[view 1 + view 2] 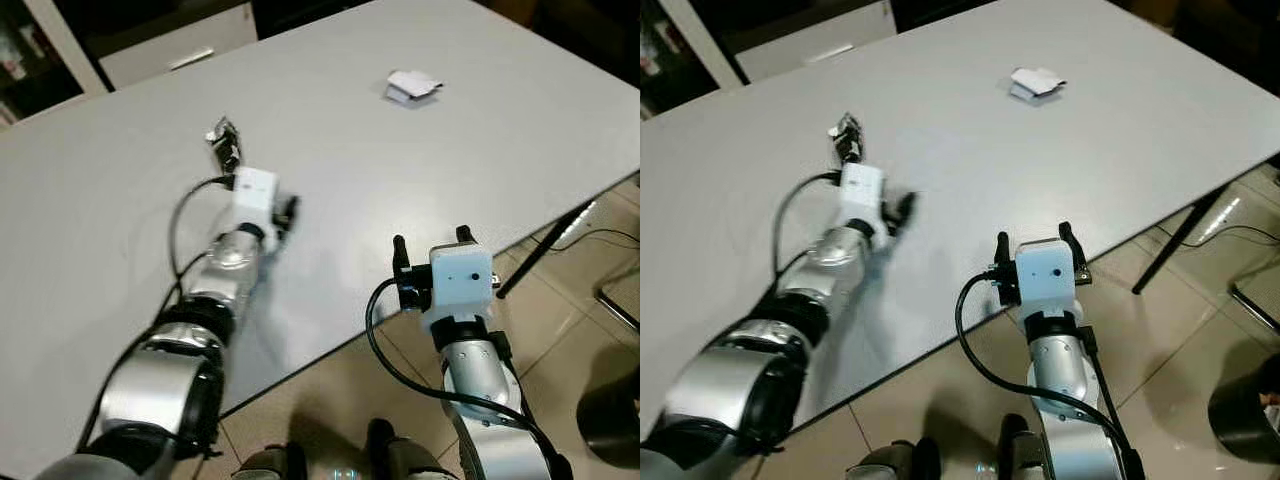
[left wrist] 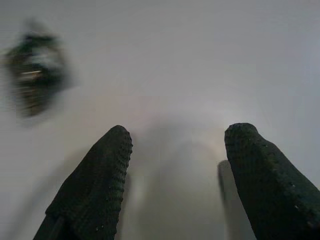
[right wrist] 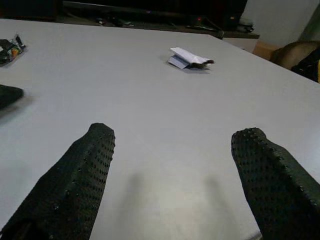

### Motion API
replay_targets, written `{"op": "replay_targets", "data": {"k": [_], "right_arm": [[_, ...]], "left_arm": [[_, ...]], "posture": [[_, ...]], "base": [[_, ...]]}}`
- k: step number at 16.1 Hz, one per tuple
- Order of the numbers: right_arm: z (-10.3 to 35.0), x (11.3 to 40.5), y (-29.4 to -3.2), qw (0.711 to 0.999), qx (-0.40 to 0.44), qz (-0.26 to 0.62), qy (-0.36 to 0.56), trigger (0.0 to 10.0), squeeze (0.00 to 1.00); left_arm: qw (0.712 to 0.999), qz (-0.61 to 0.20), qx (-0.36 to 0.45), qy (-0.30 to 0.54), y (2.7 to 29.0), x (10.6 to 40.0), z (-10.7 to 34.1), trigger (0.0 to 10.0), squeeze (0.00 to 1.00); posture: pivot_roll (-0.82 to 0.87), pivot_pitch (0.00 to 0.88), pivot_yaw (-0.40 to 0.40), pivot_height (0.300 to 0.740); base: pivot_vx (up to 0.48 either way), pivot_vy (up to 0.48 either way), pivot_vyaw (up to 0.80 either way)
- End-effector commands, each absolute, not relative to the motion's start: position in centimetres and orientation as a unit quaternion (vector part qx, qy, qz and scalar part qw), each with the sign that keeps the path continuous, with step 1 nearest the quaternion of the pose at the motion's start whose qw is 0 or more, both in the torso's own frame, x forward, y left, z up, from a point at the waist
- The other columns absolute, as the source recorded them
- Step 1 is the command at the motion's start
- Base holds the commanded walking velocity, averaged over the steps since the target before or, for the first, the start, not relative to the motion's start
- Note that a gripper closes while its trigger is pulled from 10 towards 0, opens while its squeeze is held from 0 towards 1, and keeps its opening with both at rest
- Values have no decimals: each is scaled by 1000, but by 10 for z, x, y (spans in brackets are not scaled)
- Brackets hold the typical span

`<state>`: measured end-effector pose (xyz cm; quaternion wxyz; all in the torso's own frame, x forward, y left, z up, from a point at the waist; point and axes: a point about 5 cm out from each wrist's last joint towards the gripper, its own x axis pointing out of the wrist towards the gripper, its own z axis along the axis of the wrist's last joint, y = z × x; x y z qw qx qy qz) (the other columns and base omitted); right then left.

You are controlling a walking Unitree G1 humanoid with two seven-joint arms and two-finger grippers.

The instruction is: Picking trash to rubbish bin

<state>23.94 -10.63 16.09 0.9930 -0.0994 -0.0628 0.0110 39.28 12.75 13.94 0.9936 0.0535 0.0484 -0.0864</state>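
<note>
Looking down, you see a grey table (image 1: 120, 200) over a tiled floor (image 1: 560, 330). Your left gripper (image 2: 175, 150) hangs spread over the table, a dark wrapper (image 1: 224, 140) just beyond its fingertips. Your right gripper (image 3: 172, 165), also spread, sits at the table's edge; a white paper scrap (image 3: 188, 58) lies well ahead.

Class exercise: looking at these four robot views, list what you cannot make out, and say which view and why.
- Dark wrapper: left wrist view blurs it; what it is stays unclear.
- Left gripper: eye views, camera housing covers most of the fingers.
- Bin: right eye view, cut off by the edge.
- White paper: too small to read any print.
</note>
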Motion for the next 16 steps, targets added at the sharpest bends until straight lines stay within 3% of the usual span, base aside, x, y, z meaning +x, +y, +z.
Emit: {"op": "replay_targets", "data": {"k": [1, 5, 11, 16], "right_arm": [[161, 238, -104, 993, -98, 19, -60, 10000, 0], [163, 236, -101, 993, -99, 23, -67, 10000, 0], [163, 237, -97, 992, -104, 20, -70, 10000, 0], [164, 236, -98, 992, -101, 9, -71, 10000, 0]], "left_arm": [[995, -70, 62, 47, 132, 395, 143, 10000, 0], [996, -54, 62, 42, 137, 398, 148, 10000, 0], [995, -75, 57, 41, 127, 399, 151, 10000, 0], [991, -120, 41, 39, 118, 398, 152, 10000, 0]], "posture": [[-19, 191, 78, 740], [-22, 211, 88, 740], [-28, 210, 99, 740], [-28, 218, 103, 740]], "base": [[0, 0, 0], [0, 0, 114], [0, 0, 798], [131, 0, 0]]}}
